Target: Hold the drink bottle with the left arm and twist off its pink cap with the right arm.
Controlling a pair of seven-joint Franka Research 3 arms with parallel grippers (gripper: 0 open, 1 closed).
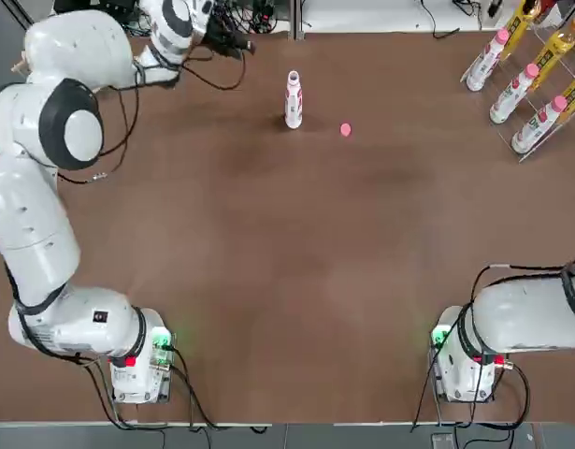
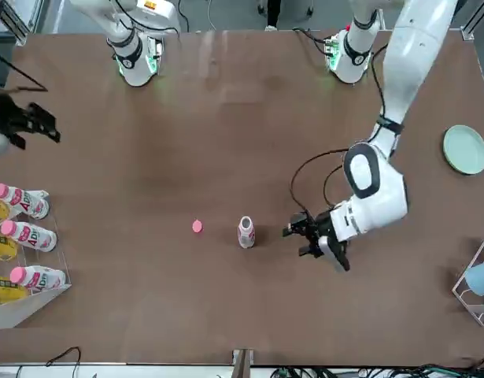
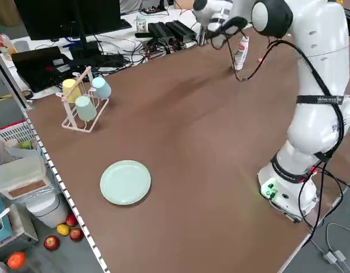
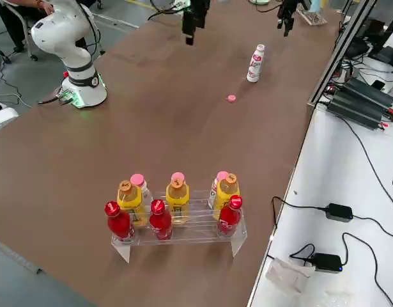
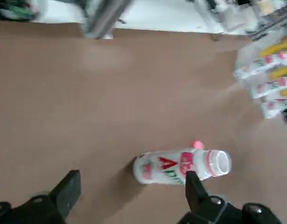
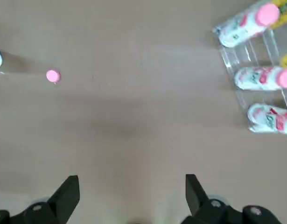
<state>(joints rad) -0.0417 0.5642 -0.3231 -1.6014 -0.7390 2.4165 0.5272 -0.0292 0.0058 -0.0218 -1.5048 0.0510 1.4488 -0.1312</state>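
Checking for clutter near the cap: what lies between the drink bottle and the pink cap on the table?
Nothing: in the top view only bare brown table separates the upright drink bottle from the pink cap.

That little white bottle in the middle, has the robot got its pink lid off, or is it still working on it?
It looks done. The drink bottle stands upright with its neck open, and the pink cap lies on the table beside it, apart from it. Nothing is in hand: the left claw is open near the bottle, gripping nothing, and the right claw is open and empty. Nothing of the job seems left.
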